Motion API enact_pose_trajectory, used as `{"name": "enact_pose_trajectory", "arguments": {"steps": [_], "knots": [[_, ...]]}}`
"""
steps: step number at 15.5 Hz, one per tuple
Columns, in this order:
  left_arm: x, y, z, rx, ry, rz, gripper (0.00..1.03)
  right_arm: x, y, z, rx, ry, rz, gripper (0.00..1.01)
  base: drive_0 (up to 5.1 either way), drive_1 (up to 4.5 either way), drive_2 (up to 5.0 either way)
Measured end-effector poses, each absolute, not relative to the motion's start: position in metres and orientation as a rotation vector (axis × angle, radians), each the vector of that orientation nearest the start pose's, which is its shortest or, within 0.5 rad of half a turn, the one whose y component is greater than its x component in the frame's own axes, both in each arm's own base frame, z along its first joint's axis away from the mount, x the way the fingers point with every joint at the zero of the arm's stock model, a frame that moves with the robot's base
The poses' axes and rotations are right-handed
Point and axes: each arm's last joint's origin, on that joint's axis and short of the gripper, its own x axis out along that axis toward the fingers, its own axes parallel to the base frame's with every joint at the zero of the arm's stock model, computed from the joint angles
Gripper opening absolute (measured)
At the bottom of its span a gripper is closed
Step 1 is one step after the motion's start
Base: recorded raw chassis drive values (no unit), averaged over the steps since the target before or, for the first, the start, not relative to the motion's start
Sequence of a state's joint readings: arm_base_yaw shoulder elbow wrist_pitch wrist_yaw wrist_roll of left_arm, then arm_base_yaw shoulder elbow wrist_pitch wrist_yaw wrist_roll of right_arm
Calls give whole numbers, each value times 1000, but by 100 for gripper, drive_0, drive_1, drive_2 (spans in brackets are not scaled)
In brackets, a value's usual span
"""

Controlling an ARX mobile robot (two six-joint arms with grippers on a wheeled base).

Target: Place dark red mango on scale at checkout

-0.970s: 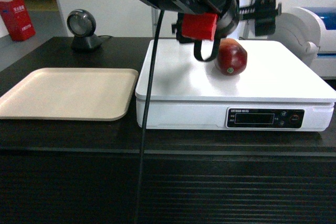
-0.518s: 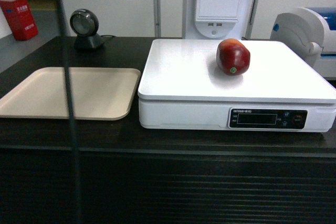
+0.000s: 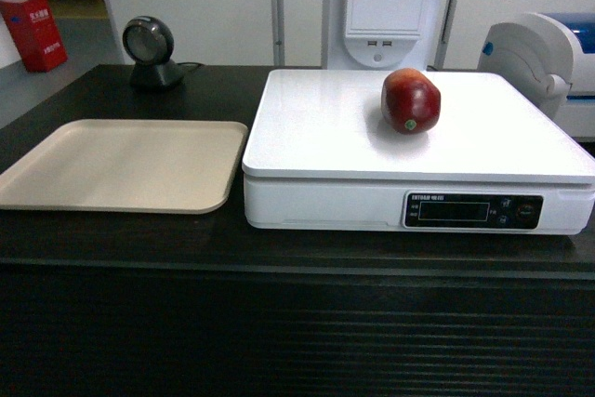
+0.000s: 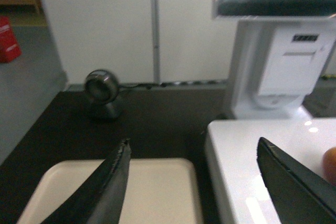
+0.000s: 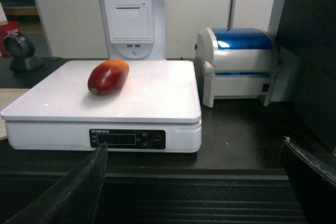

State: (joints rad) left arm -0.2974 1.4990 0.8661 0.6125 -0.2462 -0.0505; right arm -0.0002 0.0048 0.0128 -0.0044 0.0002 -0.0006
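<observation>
One dark red mango (image 3: 411, 100) on scale (image 3: 325, 137).

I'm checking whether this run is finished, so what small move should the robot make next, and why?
Probably none beyond holding both arms back. The dark red mango lies free on the scale platform on the checkout counter. Both wrist views show open jaws well clear of it, so the placement looks done.
</observation>
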Motion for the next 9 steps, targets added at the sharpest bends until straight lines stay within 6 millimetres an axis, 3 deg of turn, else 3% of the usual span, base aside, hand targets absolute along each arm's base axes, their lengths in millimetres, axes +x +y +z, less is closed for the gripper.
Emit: {"name": "enact_pose_trajectory", "arguments": {"steps": [2, 3, 6, 9], "knots": [[281, -49, 262, -30, -24, 29, 52, 97, 0, 167, -1, -4, -1, 98, 0, 0, 0], [263, -40, 258, -32, -58, 34, 39, 97, 0, 167, -1, -4, 0, 98, 0, 0, 0], [230, -30, 216, -14, 26, -10, 5, 97, 0, 167, -1, -4, -1, 98, 0, 0, 0], [199, -16, 205, -16, -10, 9, 2, 97, 0, 167, -1, -4, 0, 98, 0, 0, 0]]}}
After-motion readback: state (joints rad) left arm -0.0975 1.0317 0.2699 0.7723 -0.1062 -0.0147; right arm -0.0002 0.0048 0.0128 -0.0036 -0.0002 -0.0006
